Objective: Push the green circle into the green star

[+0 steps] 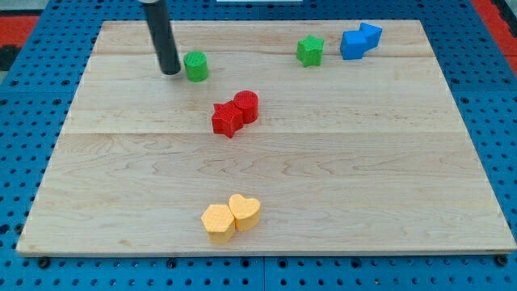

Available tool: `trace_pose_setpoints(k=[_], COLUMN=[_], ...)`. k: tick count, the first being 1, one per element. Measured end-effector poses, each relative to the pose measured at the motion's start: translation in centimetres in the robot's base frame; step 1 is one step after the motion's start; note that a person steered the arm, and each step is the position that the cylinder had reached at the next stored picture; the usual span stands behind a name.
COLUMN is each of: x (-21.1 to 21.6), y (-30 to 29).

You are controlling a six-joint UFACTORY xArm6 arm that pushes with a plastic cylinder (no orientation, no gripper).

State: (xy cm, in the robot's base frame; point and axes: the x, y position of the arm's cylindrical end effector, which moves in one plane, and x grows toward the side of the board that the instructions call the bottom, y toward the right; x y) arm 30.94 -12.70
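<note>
The green circle (196, 66) is a short green cylinder near the board's top left. The green star (309, 51) lies to its right, near the top centre, with a wide gap between them. My tip (170, 71) is the lower end of the dark rod, which comes down from the view's top. It stands just left of the green circle, very close to it or touching it.
A red star (227, 120) and red circle (246, 106) touch at mid-board. A blue cube (353, 44) and a second blue block (371, 34) sit right of the green star. A yellow hexagon (217, 221) and yellow heart (245, 211) lie near the bottom edge.
</note>
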Motion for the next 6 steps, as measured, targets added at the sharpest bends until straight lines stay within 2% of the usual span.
trace_pose_setpoints(k=[1,2,3,4,5,6], x=[-6.0,-8.3,-6.7,-3.7,-5.2,-5.0], y=[6.6,10.8,4.9,4.1,10.4,12.1])
